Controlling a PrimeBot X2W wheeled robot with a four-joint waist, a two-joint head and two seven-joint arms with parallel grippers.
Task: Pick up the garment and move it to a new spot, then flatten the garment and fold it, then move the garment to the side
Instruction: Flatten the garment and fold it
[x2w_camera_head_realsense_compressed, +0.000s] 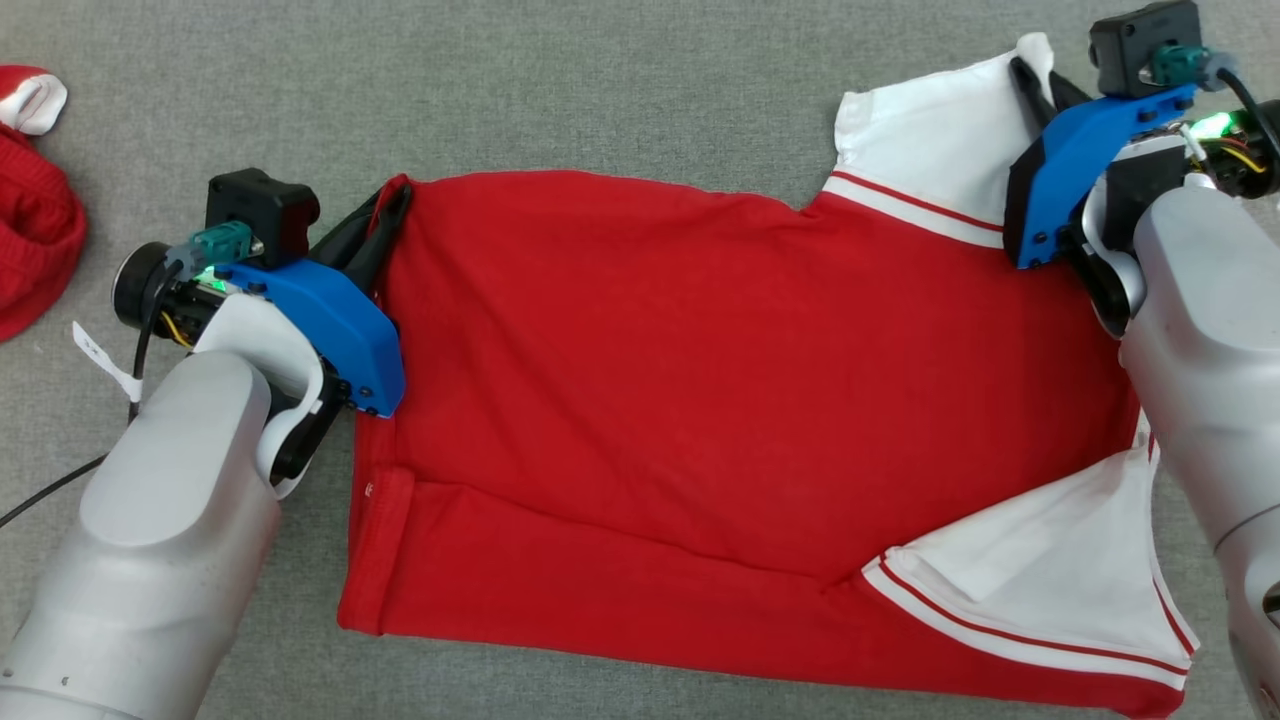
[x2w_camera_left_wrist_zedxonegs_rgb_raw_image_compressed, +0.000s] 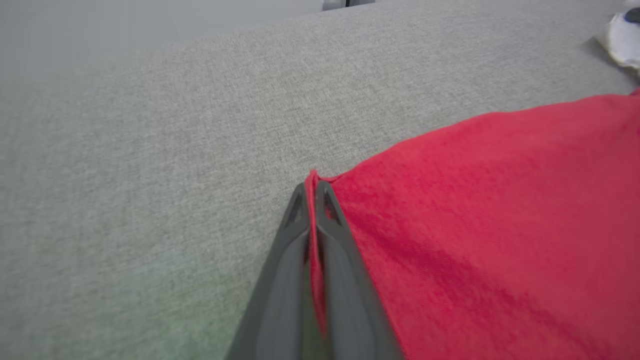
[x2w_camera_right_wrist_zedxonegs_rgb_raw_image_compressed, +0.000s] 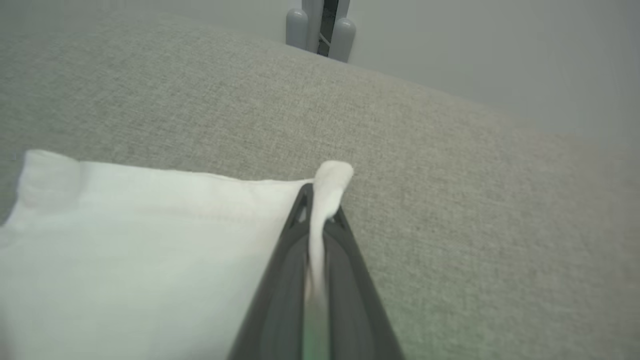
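Red garment (x2w_camera_head_realsense_compressed: 650, 400) with white sleeves, spread sideways on grey cloth surface

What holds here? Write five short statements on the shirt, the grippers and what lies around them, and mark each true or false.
1. The left gripper is shut on a red corner of the shirt. True.
2. The right gripper hangs open above the shirt. False: it is shut on the edge of a white sleeve.
3. The shirt is red all over. False: its sleeves are white with red stripes.
4. Another red garment lies at the left edge of the head view. True.
5. The surface is bare wood. False: it is grey fabric.
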